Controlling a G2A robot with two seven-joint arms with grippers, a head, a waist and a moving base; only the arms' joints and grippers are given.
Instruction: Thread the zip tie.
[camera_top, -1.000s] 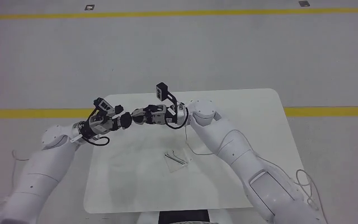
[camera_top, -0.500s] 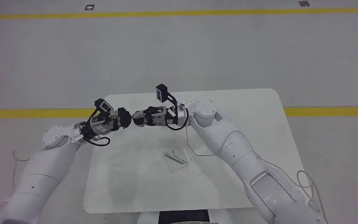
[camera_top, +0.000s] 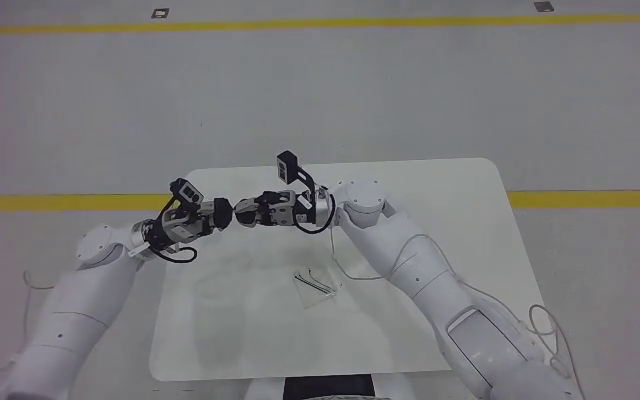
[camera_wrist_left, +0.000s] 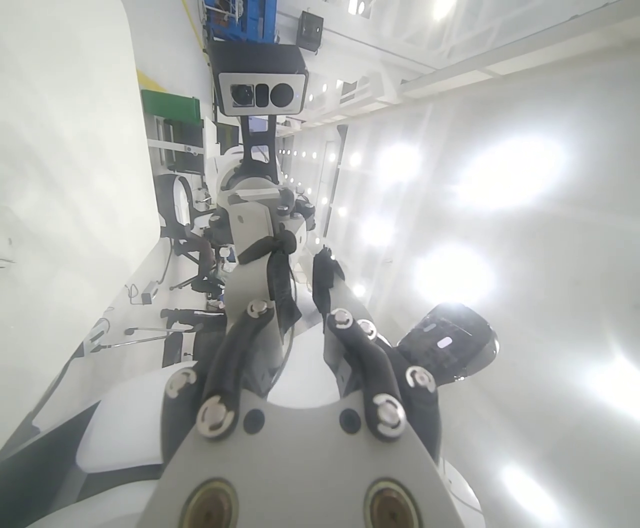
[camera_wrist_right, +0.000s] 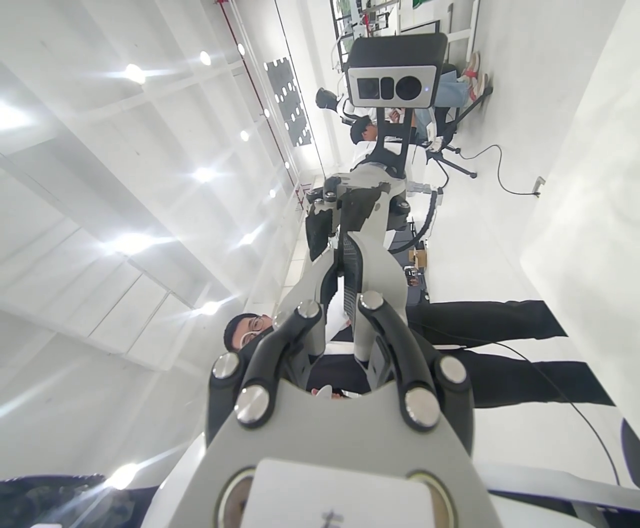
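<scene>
On table, zip ties apart from right pincer.

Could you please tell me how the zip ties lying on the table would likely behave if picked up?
The zip ties are thin strips lying flat on the table, so probably light and awkward to pinch from above. Being slender, one would likely flex if held by one end.

Smooth matt white table; left claw matt grey, shiny metal screws.
</scene>
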